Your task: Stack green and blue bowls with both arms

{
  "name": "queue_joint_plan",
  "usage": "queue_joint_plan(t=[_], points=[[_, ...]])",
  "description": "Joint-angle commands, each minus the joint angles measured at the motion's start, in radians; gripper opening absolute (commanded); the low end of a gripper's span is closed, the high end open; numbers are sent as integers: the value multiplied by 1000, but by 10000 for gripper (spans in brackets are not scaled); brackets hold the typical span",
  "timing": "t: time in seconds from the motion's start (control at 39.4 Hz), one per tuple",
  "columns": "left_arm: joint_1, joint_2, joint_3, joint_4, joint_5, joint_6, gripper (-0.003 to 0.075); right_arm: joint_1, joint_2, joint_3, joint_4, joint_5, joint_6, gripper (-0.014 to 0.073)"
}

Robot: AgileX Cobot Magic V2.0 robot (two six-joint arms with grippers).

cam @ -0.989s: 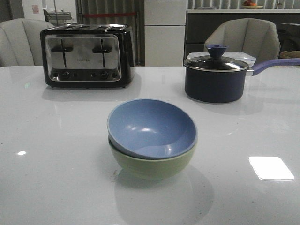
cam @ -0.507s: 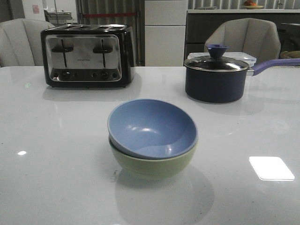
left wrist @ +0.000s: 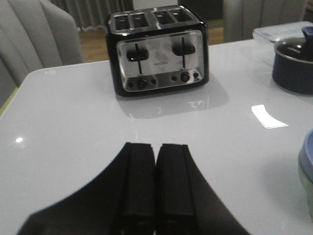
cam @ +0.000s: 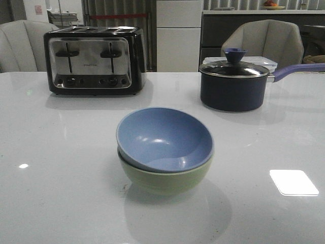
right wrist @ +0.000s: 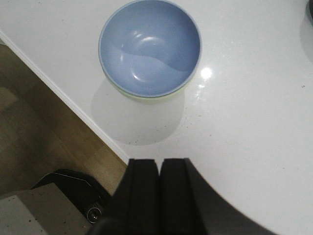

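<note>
The blue bowl (cam: 164, 138) sits nested inside the green bowl (cam: 165, 178), slightly tilted, near the middle of the bench (cam: 61, 168), so the stack looks already made. Both claws are pressed together and empty. From the right claw (right wrist: 160, 169) the pair lies straight ahead, well apart; from the left claw (left wrist: 155, 156) only the bowls' edge shows, off to one side. Round bowls offer no long axis. Which arm is nearer cannot be told.
</note>
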Motion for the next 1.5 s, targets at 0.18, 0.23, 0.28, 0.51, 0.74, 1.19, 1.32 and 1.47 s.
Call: queue_joint_plan(t=[0.18,0.23,0.28,0.51,0.74,1.19,1.32,1.47], points=[[98,-224,201,-97,-186,-6,93,-7,-8,-28,6,-58,-3,54],[104,-252,236,-104,-216,-6,93,-7,-8,-28,6,-58,-3,54],[104,-272,268,-111,-251,-6,93,-7,-8,-28,6,-58,-3,54],[104,-335,371,-114,-405,-6,93,-7,-8,-28,6,-58,-3,54],[102,-333,399,-114,-468,-6,93,-7,-8,-28,6,-53,-3,54],[98,-333,399,-71,-441,-18,93,-7,-8,-28,6,-50,-3,54],[98,-333,399,9,-420,-113,93,-7,-8,-28,6,-50,-3,54],[92,-333,399,20,-422,-115,93,-7,-8,-28,6,-50,-3,54]])
